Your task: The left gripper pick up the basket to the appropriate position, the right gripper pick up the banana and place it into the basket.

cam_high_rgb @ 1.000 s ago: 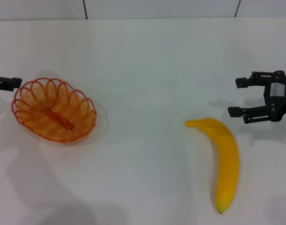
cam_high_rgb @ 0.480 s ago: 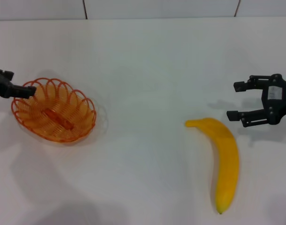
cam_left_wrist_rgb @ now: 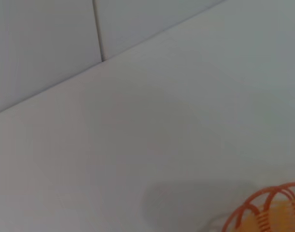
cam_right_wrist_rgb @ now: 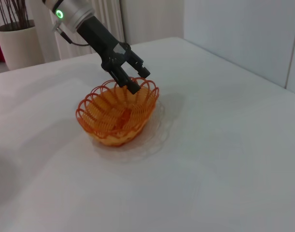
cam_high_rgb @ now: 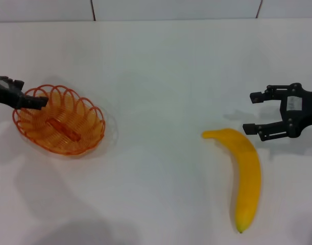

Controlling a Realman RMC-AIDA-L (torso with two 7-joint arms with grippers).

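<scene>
The orange wire basket (cam_high_rgb: 58,121) stands on the white table at the left. My left gripper (cam_high_rgb: 37,101) is at the basket's far-left rim; in the right wrist view the left gripper (cam_right_wrist_rgb: 136,80) is open, with its fingers at the rim of the basket (cam_right_wrist_rgb: 119,115), one reaching down inside it. A bit of the rim shows in the left wrist view (cam_left_wrist_rgb: 261,207). The yellow banana (cam_high_rgb: 246,173) lies at the right with its stem end towards the middle. My right gripper (cam_high_rgb: 250,112) is open and empty, just right of the banana's upper end.
The table's back edge meets a tiled wall (cam_high_rgb: 176,9). A pale vase with twigs (cam_right_wrist_rgb: 19,44) stands beyond the table's left side in the right wrist view.
My left gripper has moved right, from beside the basket onto its rim. My right gripper has moved a little left, towards the banana's stem end. Basket and banana have not moved.
</scene>
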